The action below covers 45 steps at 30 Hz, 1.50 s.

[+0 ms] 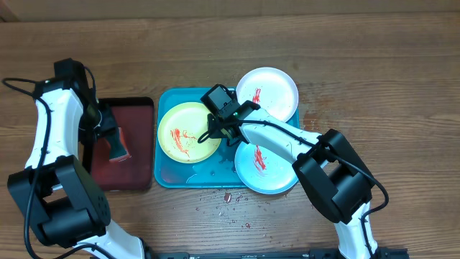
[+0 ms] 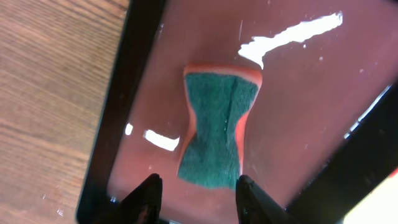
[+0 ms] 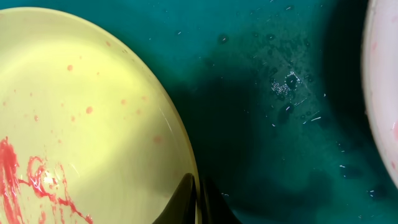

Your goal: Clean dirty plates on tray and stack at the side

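Observation:
The yellow-green plate [image 1: 185, 132] lies in the turquoise tray [image 1: 167, 175], smeared with red sauce; it also shows in the right wrist view [image 3: 87, 118]. My right gripper [image 1: 214, 134] is shut on its right rim [image 3: 196, 186]. The white plate [image 1: 277, 93] leans on the tray's far right corner. The pale aqua plate [image 1: 269, 173] overlaps the tray's right edge. Both have red smears. My left gripper [image 2: 198, 190] is open just above a green-and-orange sponge [image 2: 217, 127], which lies on the dark red tray [image 2: 298, 112].
The dark red, black-rimmed tray [image 1: 136, 173] sits left of the turquoise tray. Water drops wet the turquoise tray's floor [image 3: 286, 93]. Red specks [image 1: 226, 198] dot the wooden table in front of the tray.

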Available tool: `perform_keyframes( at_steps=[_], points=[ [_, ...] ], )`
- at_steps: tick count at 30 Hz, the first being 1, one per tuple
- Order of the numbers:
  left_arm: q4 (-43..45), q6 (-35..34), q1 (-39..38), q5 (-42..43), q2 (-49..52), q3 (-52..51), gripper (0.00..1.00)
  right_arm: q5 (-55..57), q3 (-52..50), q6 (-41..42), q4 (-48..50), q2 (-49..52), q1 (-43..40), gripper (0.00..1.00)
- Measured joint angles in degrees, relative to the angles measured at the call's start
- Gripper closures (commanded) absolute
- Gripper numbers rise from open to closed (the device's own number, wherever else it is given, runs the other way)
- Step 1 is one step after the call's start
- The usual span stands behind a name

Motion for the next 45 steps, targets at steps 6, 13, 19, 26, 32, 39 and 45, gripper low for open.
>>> perform_keyframes(
  at_steps=[6,13,19,26,32,39,45],
  points=[
    [4.1,1.9,-0.3,0.1,0.0,-5.9,0.59,0.0,0.0,0.0,0.0,0.0,0.0,0.96],
    [9.3,4.3,-0.3,1.6,0.0,-9.8,0.66,0.0,0.0,0.0,0.1,0.0,0.0,0.96],
    [13.0,5.7,-0.3,2.2,0.0,-11.8,0.7,0.0,0.0,0.0,0.1,0.0,0.0,0.96],
    [16.5,5.8,-0.3,1.8,0.0,-14.3,0.8,0.0,0.0,0.0,0.1,0.0,0.0,0.96],
    [17.9,6.0,-0.3,1.8,0.0,-15.0,0.96,0.0,0.0,0.0,0.1,0.0,0.0,0.96],
    [14.7,6.0,-0.3,3.1,0.0,-13.8,0.96,-0.7,0.0,0.0,0.0,0.0,-0.1,0.96],
    [5.2,6.4,-1.9,7.5,0.0,-5.1,0.96,-3.2,0.0,0.2,-0.4,0.0,-0.5,0.96]
  ],
)
